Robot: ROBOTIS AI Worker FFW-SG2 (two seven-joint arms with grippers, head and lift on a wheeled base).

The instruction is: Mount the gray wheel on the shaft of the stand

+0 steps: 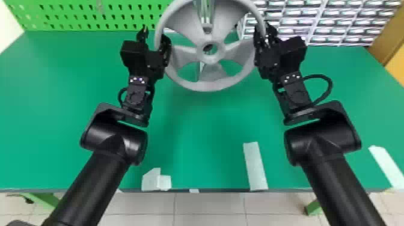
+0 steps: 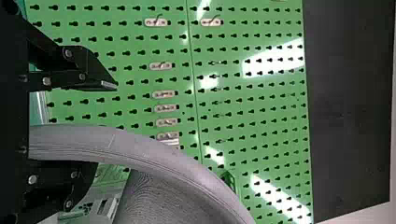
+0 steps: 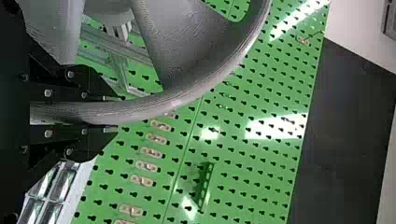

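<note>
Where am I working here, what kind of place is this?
Probably a workshop or assembly station: a green-topped workbench, a green pegboard with hooks mounted on it, and rows of small parts bins behind.

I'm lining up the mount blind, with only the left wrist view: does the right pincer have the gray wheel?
Observer: Yes, the right wrist view shows the right pincer closed on the rim, one finger on each side.
Operator: Is the shaft poking out of the hub toward us?
Observer: No. In the head view, nothing sticks out of the hub on the robot's side.
Operator: Where's the stand?
Observer: Its metal upright shows behind the wheel.
</note>
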